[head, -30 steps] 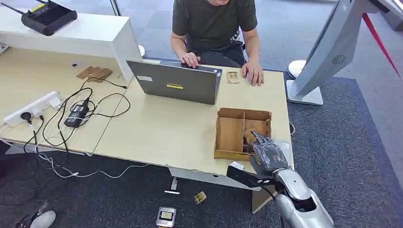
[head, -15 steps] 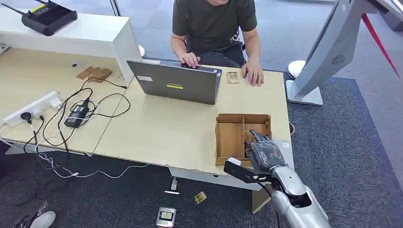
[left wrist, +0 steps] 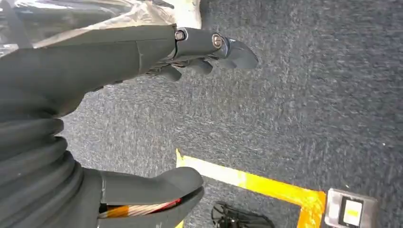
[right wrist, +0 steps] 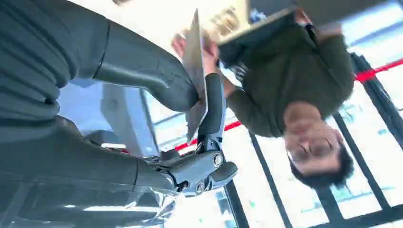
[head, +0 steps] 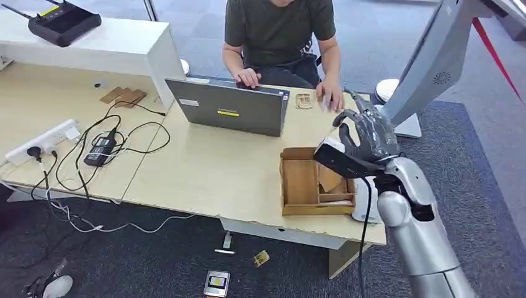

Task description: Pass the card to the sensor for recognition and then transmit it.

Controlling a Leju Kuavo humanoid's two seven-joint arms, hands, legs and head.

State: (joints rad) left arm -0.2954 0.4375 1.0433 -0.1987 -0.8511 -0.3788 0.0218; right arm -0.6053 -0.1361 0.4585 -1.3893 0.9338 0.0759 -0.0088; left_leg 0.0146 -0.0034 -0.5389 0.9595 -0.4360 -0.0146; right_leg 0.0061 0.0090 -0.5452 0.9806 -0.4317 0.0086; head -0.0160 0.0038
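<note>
card is the piece i'm watching, but i'll sweep the desk from my left first. on that side sit a power strip and a tangle of black cables, well apart from the action. my left hand hangs over grey carpet with its fingers apart and nothing in them. mid-desk a grey laptop stands open toward a seated person, whose hands rest on the desk behind it. between laptop and that person's hand lies a small patterned plate — i take it for the sensor, though it is too small to be sure.

further right, the wooden tray sits at the desk's near edge, and my right hand hovers above its far side. in the right wrist view a thin tan card is pinched edge-on between thumb and one dark finger, the other fingers curled below.

risks, as i judge them: the pinch looks narrow (only an edge is caught), so a quick swing could twist the card loose — it would drop to the desk or carpet. reaching for the plate also brings my hand near the person's, and contact there is possible. a tilted card may simply fail to read.
</note>
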